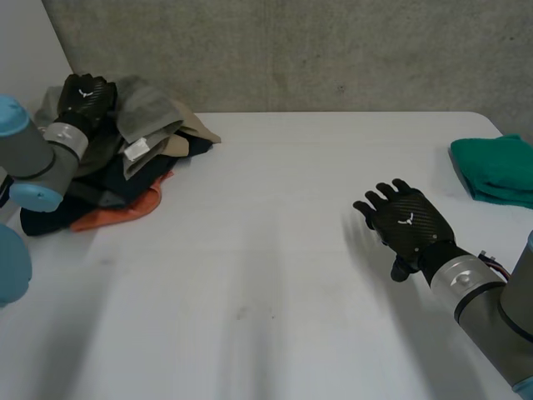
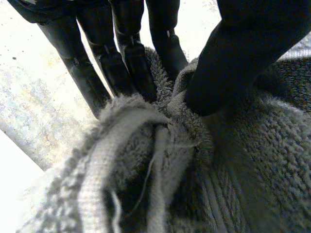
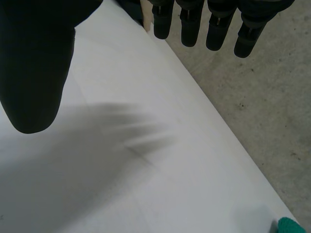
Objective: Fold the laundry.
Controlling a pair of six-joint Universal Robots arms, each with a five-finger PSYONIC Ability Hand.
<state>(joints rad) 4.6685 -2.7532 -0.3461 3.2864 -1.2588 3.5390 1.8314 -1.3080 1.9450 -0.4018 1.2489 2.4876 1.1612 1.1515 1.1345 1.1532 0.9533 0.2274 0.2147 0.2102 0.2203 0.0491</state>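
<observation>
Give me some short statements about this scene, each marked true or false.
1. The left hand pinches a grey towel on the laundry pile. True.
2. The right hand holds the green cloth. False: it is open over bare table, apart from that cloth.
3. The pile lies in the table's middle. False: it lies at the robot's far left.
4. An orange cloth lies at the pile's bottom. True.
</observation>
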